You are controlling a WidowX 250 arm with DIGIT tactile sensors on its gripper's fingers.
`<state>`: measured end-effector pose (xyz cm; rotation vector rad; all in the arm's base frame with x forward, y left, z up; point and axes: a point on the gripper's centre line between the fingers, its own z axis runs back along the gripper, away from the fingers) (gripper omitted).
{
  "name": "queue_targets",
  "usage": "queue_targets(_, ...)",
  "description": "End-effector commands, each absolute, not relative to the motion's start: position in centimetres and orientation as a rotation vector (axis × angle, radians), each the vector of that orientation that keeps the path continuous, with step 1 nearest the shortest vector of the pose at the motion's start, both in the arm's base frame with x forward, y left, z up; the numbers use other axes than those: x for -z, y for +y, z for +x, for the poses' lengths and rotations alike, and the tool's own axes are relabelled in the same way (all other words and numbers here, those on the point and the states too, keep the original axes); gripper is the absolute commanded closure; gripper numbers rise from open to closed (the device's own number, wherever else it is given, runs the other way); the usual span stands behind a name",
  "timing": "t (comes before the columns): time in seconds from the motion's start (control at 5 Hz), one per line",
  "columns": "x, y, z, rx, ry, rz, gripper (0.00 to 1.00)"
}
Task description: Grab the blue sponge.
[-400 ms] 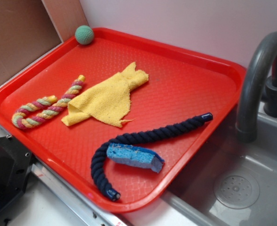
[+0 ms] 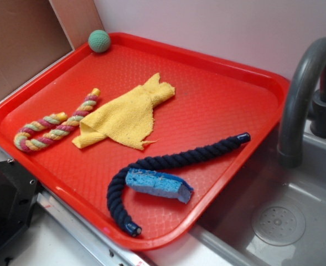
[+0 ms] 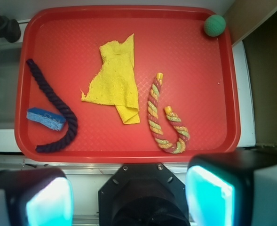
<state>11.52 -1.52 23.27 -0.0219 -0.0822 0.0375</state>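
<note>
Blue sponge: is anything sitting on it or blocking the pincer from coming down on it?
Nothing lies on the blue sponge. The navy rope curls along its far side and around one end, seemingly touching it, so that side is crowded. The pincer is open, outside the red tray's near edge.

My tray [image 2: 218,77] is red with a fine diamond texture. On it: a light-blue sponge [image 2: 158,185], a dark navy rope [image 2: 174,162], a yellow cloth [image 2: 127,115], a rope [image 2: 55,126] twisted in pink, yellow and green, and a green ball [image 2: 99,41]. My fingers [image 3: 209,195] glow teal.
</note>
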Motion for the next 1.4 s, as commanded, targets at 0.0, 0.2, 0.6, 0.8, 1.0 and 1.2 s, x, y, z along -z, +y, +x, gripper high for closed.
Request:
queue_targets(0.0,-22.2,-5.2,15.0,0.389,-0.162,0.045,0.0)
queue_targets(0.2,-21.7,-8.8,16.2,0.575,-0.181,0.05,0.0)
queue_targets(0.6,-19.0,-14.3,16.8,0.802,-0.161,0.052,0.0)
queue_targets(0.8,-16.9,-16.2,16.7,0.878,-0.14,0.05,0.0)
queue_targets(1.0,-14.8,-17.4,16.7,0.93,-0.103,0.044,0.0)
queue_targets(1.2,-12.6,-18.3,16.6,0.962,-0.063,0.054,0.0)
